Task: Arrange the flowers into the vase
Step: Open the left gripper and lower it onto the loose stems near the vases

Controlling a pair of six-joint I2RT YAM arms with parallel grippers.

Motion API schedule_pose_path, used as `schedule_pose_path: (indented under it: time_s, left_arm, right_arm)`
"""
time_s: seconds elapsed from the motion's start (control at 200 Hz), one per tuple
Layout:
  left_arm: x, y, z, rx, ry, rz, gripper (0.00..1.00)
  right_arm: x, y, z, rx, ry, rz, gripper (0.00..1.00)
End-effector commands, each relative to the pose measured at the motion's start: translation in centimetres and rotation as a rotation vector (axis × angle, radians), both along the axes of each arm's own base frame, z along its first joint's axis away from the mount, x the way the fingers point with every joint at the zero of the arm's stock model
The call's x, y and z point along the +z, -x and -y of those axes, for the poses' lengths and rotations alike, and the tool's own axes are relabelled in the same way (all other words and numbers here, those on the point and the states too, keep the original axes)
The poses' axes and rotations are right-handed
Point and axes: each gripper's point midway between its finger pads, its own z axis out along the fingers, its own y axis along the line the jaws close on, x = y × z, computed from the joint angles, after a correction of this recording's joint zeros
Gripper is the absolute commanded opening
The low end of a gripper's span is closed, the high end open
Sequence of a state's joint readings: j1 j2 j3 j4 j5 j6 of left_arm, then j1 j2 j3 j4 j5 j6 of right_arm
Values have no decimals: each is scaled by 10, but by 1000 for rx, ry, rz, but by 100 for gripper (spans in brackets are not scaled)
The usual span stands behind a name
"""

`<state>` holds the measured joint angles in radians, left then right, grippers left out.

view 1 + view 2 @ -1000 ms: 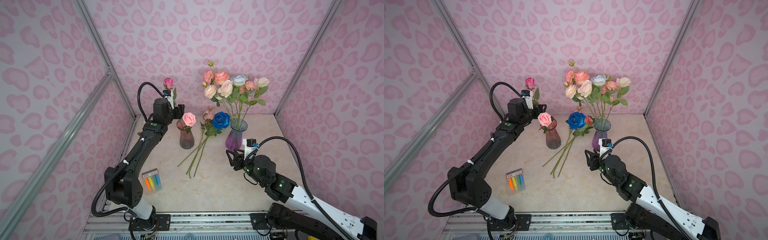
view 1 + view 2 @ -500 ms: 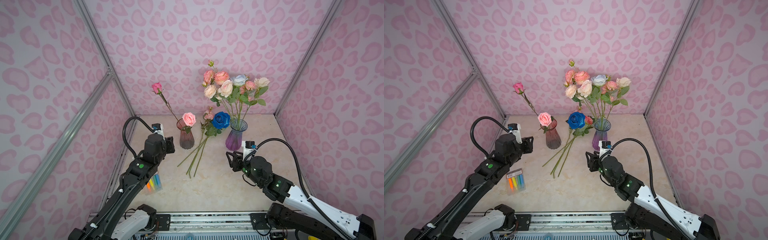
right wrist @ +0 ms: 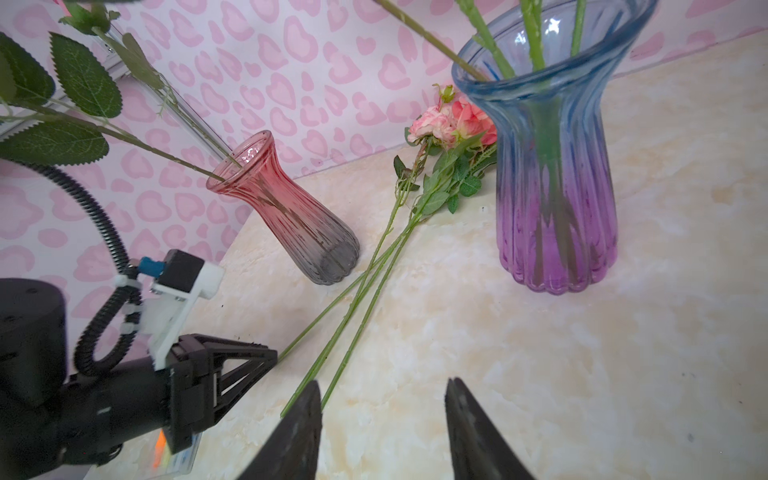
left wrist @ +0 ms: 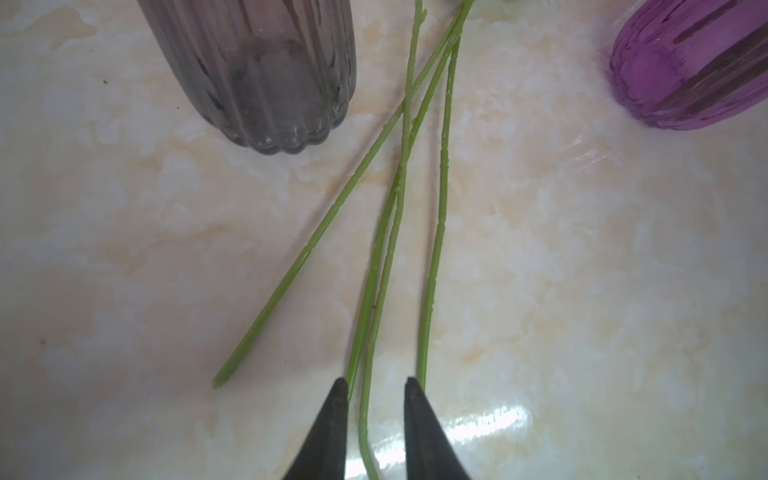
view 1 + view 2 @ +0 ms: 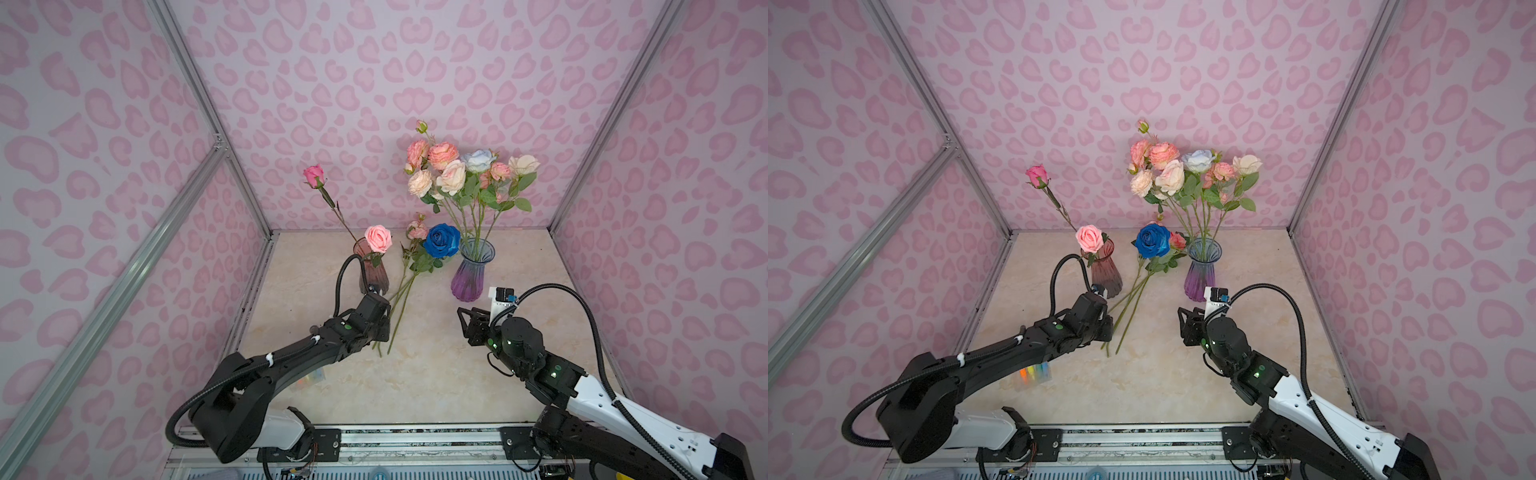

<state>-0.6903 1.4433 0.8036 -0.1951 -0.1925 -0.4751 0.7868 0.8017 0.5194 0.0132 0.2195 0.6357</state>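
Note:
Loose flowers lie on the table between the two vases: small pink heads (image 5: 417, 230) and several green stems (image 4: 440, 216), with a deep blue rose leaning high over them. My left gripper (image 5: 383, 334) (image 4: 376, 380) is down at the stem ends, jaws narrowly open with one stem (image 4: 365, 415) lying loose between them. The red-grey vase (image 5: 374, 276) holds a pink rose (image 5: 378, 238) and a tall deep pink bud (image 5: 313, 175). The purple-blue vase (image 5: 471, 272) (image 3: 557, 199) holds a full bunch (image 5: 457, 174). My right gripper (image 5: 463, 316) (image 3: 383, 381) hangs open and empty in front of that vase.
A small card with coloured stripes (image 5: 1036, 372) lies under my left arm. Pink patterned walls close in the back and both sides, with a metal post (image 5: 208, 108) at the left. A metal rail (image 5: 415, 432) runs along the front edge.
My left arm came down from above the red-grey vase, leaving the deep pink bud standing in it, and reached the stem ends; its jaws narrowed. The right arm barely moved.

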Motion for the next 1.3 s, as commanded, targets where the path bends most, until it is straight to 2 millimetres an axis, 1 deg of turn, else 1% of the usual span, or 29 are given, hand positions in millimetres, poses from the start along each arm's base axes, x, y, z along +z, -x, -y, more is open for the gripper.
schedule_pose_path:
  time_s: [0.0, 0.155, 0.235, 0.28, 0.34, 0.41, 0.525, 0.57, 0.645, 0.69, 0.835, 0.995, 1.025, 1.125, 1.205, 1.295]
  left_arm:
    - [-6, -16, 21, -40, 12, 6, 32]
    - [-29, -29, 22, -24, -68, -24, 33]
    - [-35, -29, 35, -58, -52, -46, 33]
    - [-39, -30, 40, -73, -71, -44, 33]
    - [-45, -31, 45, -85, -95, -55, 31]
    - [-53, -32, 45, -82, -137, -64, 28]
    - [-54, -30, 40, -60, -147, -58, 26]
    - [-53, -29, 37, -40, -155, -54, 24]
    - [-49, -24, 39, -55, -150, -29, 25]
    - [-50, -21, 38, -55, -173, -31, 26]
    - [-66, -15, 44, -81, -196, -73, 27]
    - [-75, -14, 47, -87, -207, -96, 27]
    - [-77, -13, 48, -93, -207, -100, 26]
    - [-78, -8, 54, -117, -198, -110, 4]
    - [-70, 1, 56, -132, -191, -101, 4]
    - [-55, 16, 60, -141, -144, -100, 4]
  right_arm:
    - [-3, 1, 4, -12, 3, -6, 50]
    - [-4, 3, 9, -18, 4, -2, 51]
    - [-4, 2, 10, -20, 4, -3, 51]
    - [-4, 2, 11, -21, 6, -3, 51]
    - [-5, 2, 12, -22, 8, -6, 51]
    - [-4, 1, 13, -22, 4, -5, 51]
    - [-3, 2, 15, -27, 0, -1, 51]
    - [-2, 2, 16, -28, -1, 1, 51]
    - [-3, 2, 18, -31, -1, 2, 51]
    - [-3, 2, 18, -32, -4, 1, 51]
    - [-2, 1, 16, -28, -13, 0, 51]
    - [0, 2, 17, -29, -17, 3, 51]
    - [0, 3, 18, -29, -18, 2, 52]
    - [2, 4, 21, -37, -17, 8, 51]
    - [3, 5, 23, -42, -17, 11, 51]
    - [3, 5, 24, -44, -17, 12, 51]
